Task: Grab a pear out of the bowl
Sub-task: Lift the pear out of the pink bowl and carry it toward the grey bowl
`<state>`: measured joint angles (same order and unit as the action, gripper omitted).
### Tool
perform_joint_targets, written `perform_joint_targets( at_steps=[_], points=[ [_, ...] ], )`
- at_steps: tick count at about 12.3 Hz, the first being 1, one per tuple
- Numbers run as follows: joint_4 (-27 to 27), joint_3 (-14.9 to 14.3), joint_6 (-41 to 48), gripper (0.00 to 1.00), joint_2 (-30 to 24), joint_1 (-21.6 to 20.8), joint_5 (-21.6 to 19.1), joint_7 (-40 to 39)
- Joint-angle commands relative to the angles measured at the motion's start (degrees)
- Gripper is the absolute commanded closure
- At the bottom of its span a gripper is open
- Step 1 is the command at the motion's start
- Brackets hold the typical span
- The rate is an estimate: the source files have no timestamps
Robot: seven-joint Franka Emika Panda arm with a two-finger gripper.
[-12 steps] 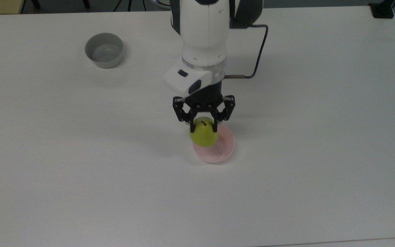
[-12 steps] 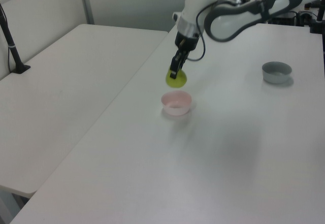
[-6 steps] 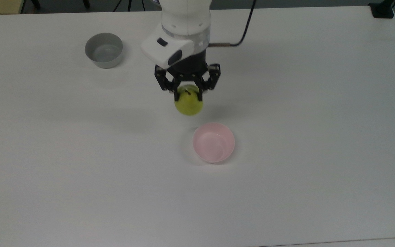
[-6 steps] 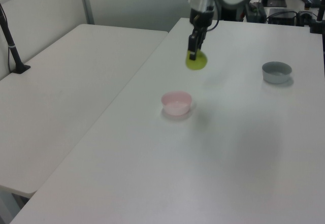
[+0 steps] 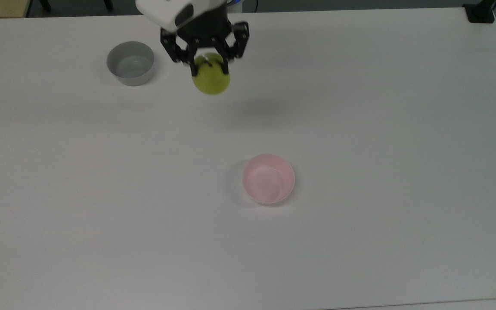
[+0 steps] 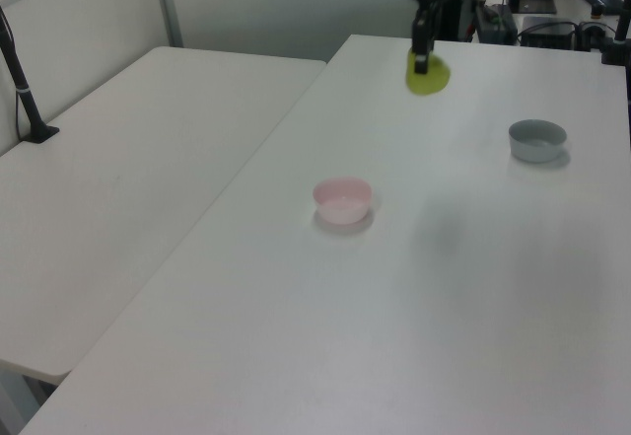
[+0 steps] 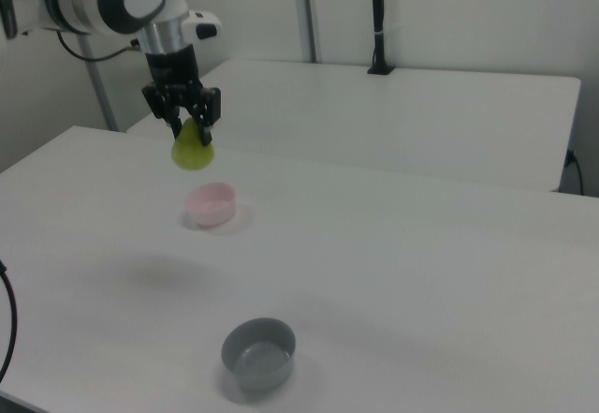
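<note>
Arm cut off by top view's upper edge; end effector closed on pear, fingers hiding pear top. Pear hangs in air, clear of table, near far edge, beside grey bowl. Pink bowl mid-table, well apart, wide bare surface around.
</note>
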<state>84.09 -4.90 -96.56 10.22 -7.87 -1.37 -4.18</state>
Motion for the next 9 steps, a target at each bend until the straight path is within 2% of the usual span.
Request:
perform_joint_targets(
  at_steps=[1,4,7,9],
  points=[
    [2.74,-0.37,4.80,1.00,-6.70,0.67,0.14,-5.56],
    [4.23,-3.79,4.63,1.00,-9.16,1.19,-0.73,-9.08],
    [5.03,-5.81,3.32,1.00,-10.13,3.12,-3.98,-14.43],
    [5.99,-7.14,2.00,1.00,-10.49,4.26,-4.34,-17.25]
  ],
)
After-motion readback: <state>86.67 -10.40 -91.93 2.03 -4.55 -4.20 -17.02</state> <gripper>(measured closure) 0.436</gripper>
